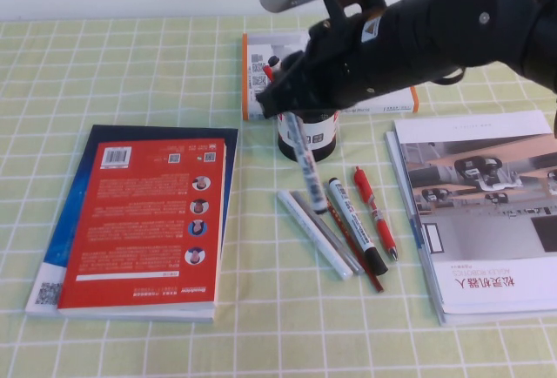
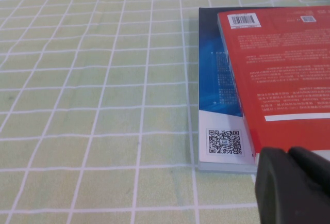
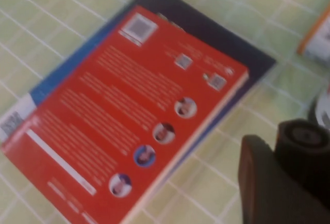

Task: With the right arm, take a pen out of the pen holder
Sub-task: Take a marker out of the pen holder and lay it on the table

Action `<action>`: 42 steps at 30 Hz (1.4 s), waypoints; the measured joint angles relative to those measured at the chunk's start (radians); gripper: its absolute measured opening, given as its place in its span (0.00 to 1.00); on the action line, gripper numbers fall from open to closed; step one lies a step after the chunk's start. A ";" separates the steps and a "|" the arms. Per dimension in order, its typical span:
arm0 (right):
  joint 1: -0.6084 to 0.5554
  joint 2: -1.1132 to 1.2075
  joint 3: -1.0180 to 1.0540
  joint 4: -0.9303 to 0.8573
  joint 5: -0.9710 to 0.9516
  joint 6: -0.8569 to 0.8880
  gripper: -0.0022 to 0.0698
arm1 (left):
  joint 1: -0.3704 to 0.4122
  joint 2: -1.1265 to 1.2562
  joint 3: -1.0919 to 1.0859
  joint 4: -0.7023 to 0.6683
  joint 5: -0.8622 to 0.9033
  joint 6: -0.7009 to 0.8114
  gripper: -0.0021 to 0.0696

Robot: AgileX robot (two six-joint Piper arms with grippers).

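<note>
The right gripper (image 1: 283,104) hangs just above the pen holder (image 1: 324,141). Its jaws pinch the upper end of a white-barrelled pen (image 1: 305,167), which slants down across the holder's front with its lower end apparently outside the holder. The pen looks light, stiff and smooth, so it may swivel or slip in such a narrow end pinch; a hold nearer mid-barrel would likely steady it. The left gripper (image 2: 289,182) sits well to the holder's left over the bench (image 2: 103,105), jaws pressed together.

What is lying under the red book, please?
A dark blue book, only its edges showing; its cover is hidden. The left gripper is near their corner; the right gripper holds a pen above the pen holder.
</note>
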State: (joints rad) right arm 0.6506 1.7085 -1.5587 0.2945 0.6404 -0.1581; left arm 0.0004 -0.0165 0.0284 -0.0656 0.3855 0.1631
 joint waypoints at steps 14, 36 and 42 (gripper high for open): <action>-0.001 0.010 0.000 -0.317 0.257 0.340 0.16 | 0.000 0.000 0.000 0.000 0.000 0.000 0.02; 0.056 0.407 -0.352 -0.255 0.456 0.377 0.16 | 0.000 0.000 0.000 0.000 0.000 0.000 0.02; 0.056 0.487 -0.415 -0.232 0.449 0.373 0.16 | 0.000 0.000 0.000 0.000 0.000 0.000 0.02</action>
State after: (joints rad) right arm 0.7070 2.1959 -1.9738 0.0622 1.0890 0.2153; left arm 0.0004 -0.0165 0.0284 -0.0656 0.3855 0.1631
